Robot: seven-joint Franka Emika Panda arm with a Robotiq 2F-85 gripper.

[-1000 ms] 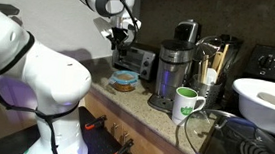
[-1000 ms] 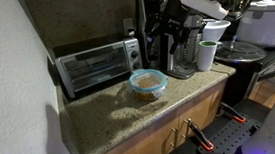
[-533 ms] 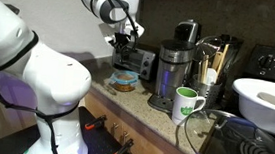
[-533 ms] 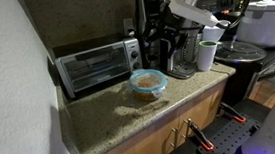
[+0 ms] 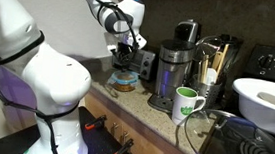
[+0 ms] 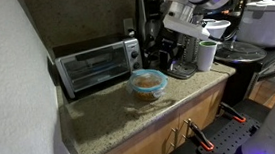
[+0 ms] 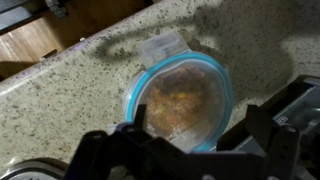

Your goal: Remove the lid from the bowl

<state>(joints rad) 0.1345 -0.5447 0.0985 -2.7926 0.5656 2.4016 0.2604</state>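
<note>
Tool (image 7: 195,140) hangs spread above the lid (image 7: 182,95), tab (image 7: 164,46) pointing away.

Hand (image 7: 190,138) open, fingers downward.

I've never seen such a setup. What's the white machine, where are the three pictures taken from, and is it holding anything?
The white machine is a robot arm at a kitchen counter. Two pictures come from cameras standing outside it; the third looks down from its wrist. Its hand hovers open above a small bowl covered by a blue-rimmed lid, holding nothing. A toaster oven, coffee maker and white mug stand nearby.
</note>
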